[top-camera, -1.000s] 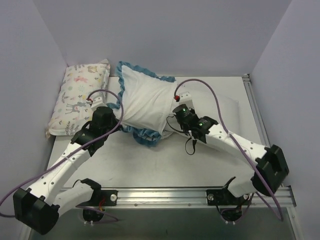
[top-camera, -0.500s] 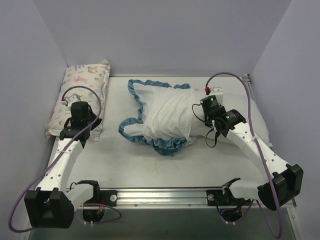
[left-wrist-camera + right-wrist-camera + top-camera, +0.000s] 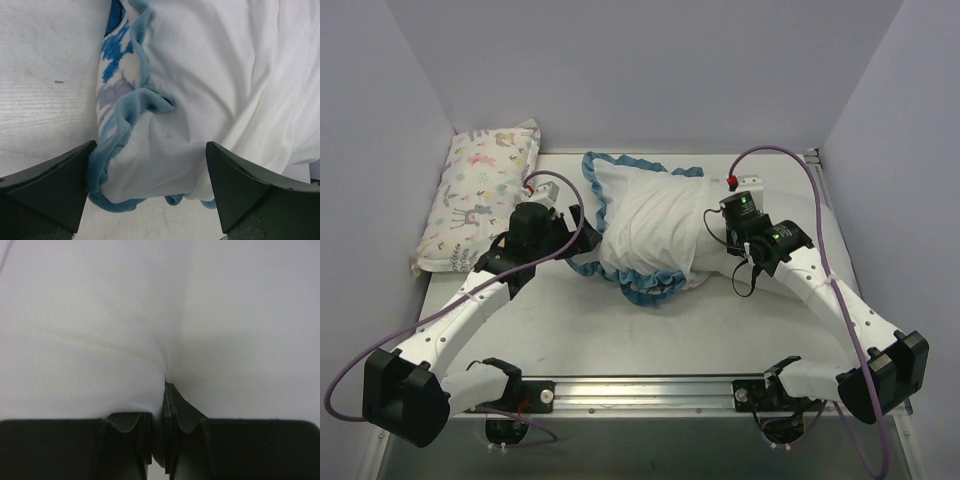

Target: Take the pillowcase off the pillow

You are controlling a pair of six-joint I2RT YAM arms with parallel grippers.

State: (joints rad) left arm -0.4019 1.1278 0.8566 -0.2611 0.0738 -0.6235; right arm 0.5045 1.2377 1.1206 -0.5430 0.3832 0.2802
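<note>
The pillowcase [image 3: 655,220] lies bunched mid-table, white reverse up, with blue ruffled trim [image 3: 640,285] round its edges. To its right the plain white pillow [image 3: 825,232] sticks out under the right arm. My left gripper [image 3: 572,225] is open at the case's left edge. In the left wrist view, the ruffled corner [image 3: 125,115] lies between the spread left gripper [image 3: 150,147] fingers, ungripped. My right gripper [image 3: 713,240] sits at the case's right end. The right wrist view has the right gripper [image 3: 164,390] shut on a pinch of white pillow fabric [image 3: 240,315].
A smaller pillow with pastel animal prints [image 3: 485,195] lies along the left wall. The white table [image 3: 650,330] ends at a metal rail [image 3: 650,385] in front, where the arm bases stand. Purple walls close in the left, back and right.
The right gripper dragged the white fabric rightward, then held still. The left gripper let go and opened, swung out left, then came back to the pillowcase's left ruffled edge.
</note>
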